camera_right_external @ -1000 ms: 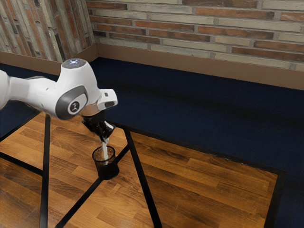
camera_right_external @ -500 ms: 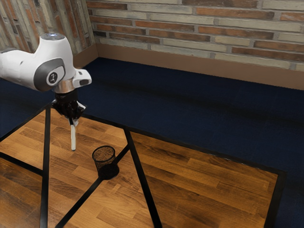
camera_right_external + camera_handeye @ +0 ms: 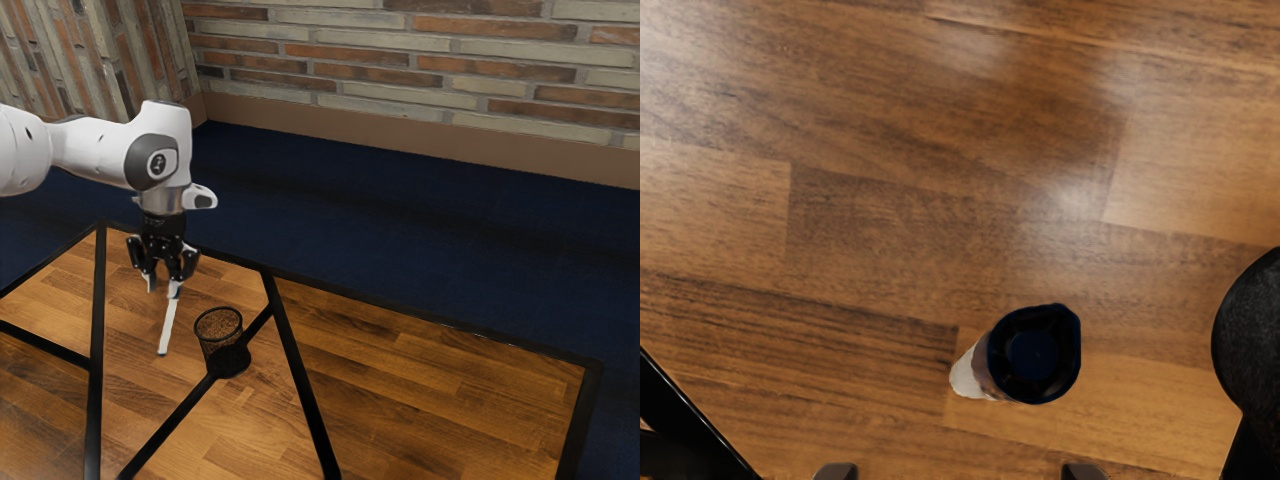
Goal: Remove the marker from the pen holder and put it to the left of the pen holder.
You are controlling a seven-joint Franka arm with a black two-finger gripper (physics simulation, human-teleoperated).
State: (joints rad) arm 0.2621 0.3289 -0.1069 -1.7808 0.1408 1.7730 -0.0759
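And there's the pincer [image 3: 163, 290], left of centre in the exterior view, fingers spread, gripping nothing! The marker [image 3: 168, 328] slants just below the fingertip on the exterior view's right, its top by that tip; whether they touch, can't tell. The pen holder [image 3: 208, 345] stands nearby, towards the exterior view's right.

Wooden desk [image 3: 450, 385] on a dark blue floor [image 3: 420, 225], with brick walls behind.
Grey, cream and rust-orange bricks cover the back wall [image 3: 440, 70] and the side wall [image 3: 50, 55], which meet in a corner above a plain brown baseboard [image 3: 400, 137]; black strips [image 3: 302, 390] cross the desk's planked top, black edging borders it, and soft pale glints lie on the wood.
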